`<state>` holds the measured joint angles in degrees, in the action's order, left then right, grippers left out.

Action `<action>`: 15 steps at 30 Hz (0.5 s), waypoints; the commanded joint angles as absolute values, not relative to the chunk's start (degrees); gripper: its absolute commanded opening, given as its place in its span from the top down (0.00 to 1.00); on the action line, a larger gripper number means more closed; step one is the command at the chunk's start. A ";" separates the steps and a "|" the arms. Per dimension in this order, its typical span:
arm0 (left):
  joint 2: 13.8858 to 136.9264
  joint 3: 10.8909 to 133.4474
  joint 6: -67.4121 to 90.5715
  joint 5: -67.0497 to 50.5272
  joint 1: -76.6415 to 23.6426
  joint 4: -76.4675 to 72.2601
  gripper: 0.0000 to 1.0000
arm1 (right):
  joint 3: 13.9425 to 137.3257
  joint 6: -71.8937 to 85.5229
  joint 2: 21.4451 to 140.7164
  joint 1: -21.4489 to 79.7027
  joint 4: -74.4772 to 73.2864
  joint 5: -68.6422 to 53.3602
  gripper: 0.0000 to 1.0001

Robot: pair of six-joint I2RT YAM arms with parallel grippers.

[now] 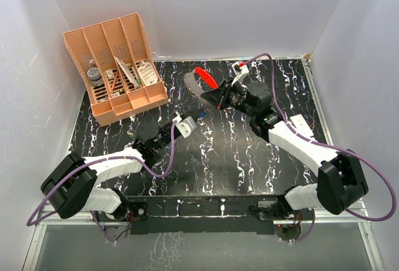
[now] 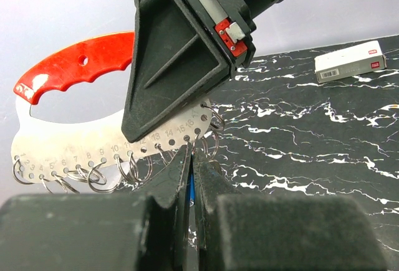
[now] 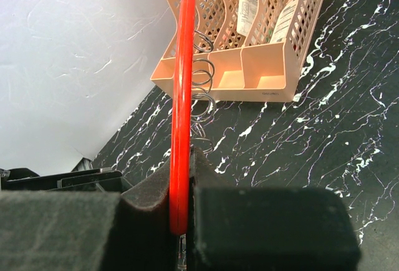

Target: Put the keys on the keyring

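The keyring (image 1: 204,76) is a D-shaped loop with a curved red side and a pale metal plate. It hangs above the table's back middle, with my right gripper (image 1: 215,98) shut on it. The right wrist view shows its red edge (image 3: 182,96) upright between the shut right gripper (image 3: 186,159). In the left wrist view, numbered holes with several wire rings (image 2: 93,174) line the plate (image 2: 56,143). My left gripper (image 2: 192,152) is shut on the blue-headed key (image 2: 190,190), its tips just under the plate's lower edge. The top view shows the key (image 1: 202,114) at the left gripper (image 1: 197,119).
A peach mesh file organizer (image 1: 118,65) with small items stands at the back left. A white box (image 2: 349,62) lies on the black marbled table (image 1: 237,159). White walls close in the table on three sides.
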<state>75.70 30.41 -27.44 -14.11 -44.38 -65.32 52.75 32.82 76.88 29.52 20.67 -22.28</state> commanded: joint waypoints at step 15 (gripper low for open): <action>74.61 32.60 -28.30 -14.19 -44.65 -67.69 1.00 | 55.31 31.46 75.41 29.86 23.22 -22.50 1.00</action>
<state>75.70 30.41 -27.51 -13.91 -44.38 -65.73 52.75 32.40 76.88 29.58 20.49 -22.41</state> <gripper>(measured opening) 0.008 0.007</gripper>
